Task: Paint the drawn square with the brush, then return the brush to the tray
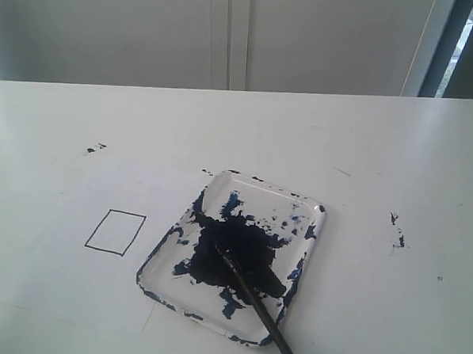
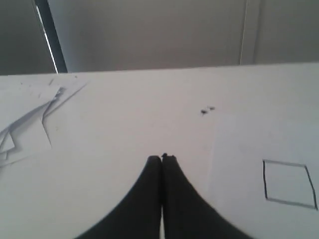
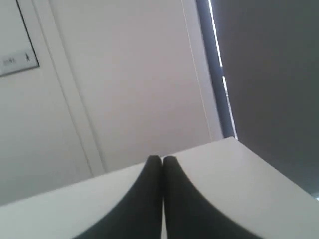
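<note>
The white tray (image 1: 312,211), smeared with dark blue paint, lies at the table's middle in the exterior view. The black brush (image 1: 255,301) rests across it, tip in the blotch, handle sticking out over the near rim. To the tray's left is the drawn square (image 1: 115,232), blank, also in the left wrist view as the square (image 2: 289,183). Neither arm shows in the exterior view. My left gripper (image 2: 161,158) is shut with nothing in it, above the white surface beside the square. My right gripper (image 3: 162,158) is shut and empty, held high and pointing level toward the table's far edge.
Paint specks mark the paper at the left (image 1: 95,148) and right (image 1: 395,230). Loose white sheets (image 2: 30,124) lie on the table in the left wrist view. A white wall and a dark window frame (image 1: 457,46) stand behind the table.
</note>
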